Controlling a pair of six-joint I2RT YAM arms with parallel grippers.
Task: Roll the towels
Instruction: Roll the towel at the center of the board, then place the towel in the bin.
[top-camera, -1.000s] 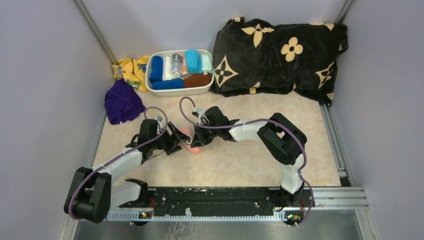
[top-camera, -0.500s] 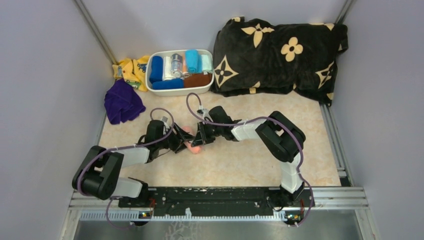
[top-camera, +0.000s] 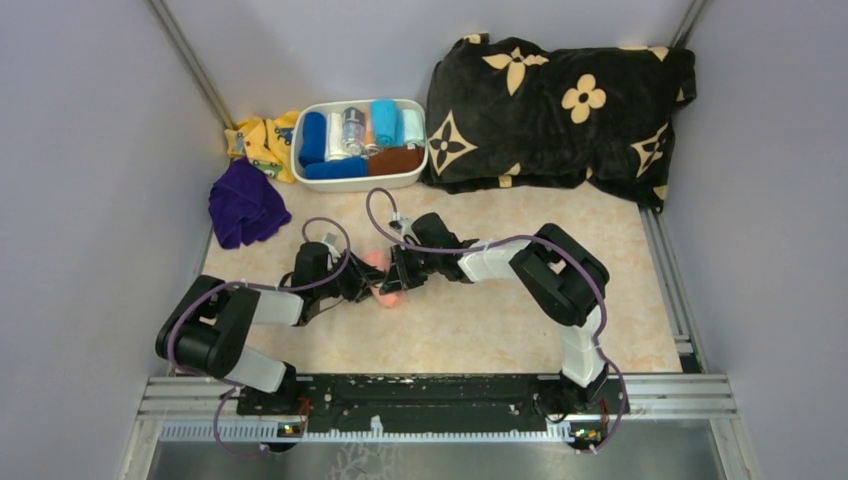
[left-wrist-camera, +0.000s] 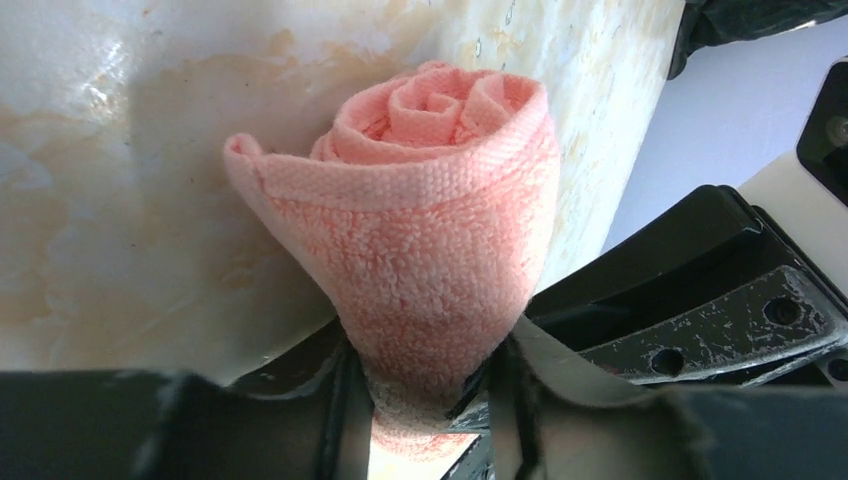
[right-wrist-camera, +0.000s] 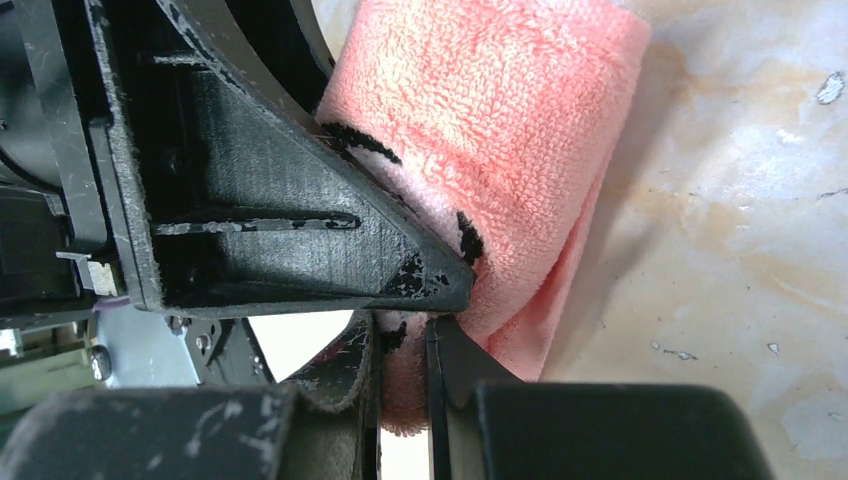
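The salmon pink towel (top-camera: 383, 280) lies rolled into a tight roll on the table between both grippers. In the left wrist view the pink roll (left-wrist-camera: 440, 210) shows its spiral end, and my left gripper (left-wrist-camera: 425, 390) is shut on its near end. In the right wrist view a gripper finger with worn black paint lies against the pink towel (right-wrist-camera: 500, 130), and my right gripper (right-wrist-camera: 405, 370) is shut on its edge. In the top view my left gripper (top-camera: 362, 285) and my right gripper (top-camera: 397, 275) meet at the roll. The purple towel (top-camera: 243, 206) lies crumpled at the far left.
A white bin (top-camera: 360, 145) with rolled cloths stands at the back. A yellow patterned cloth (top-camera: 258, 143) lies left of it. A black blanket with tan flowers (top-camera: 560, 105) fills the back right. Grey walls close both sides.
The left arm has shifted a little toward the roll. Both grippers stay at the pink roll, which has shifted slightly.
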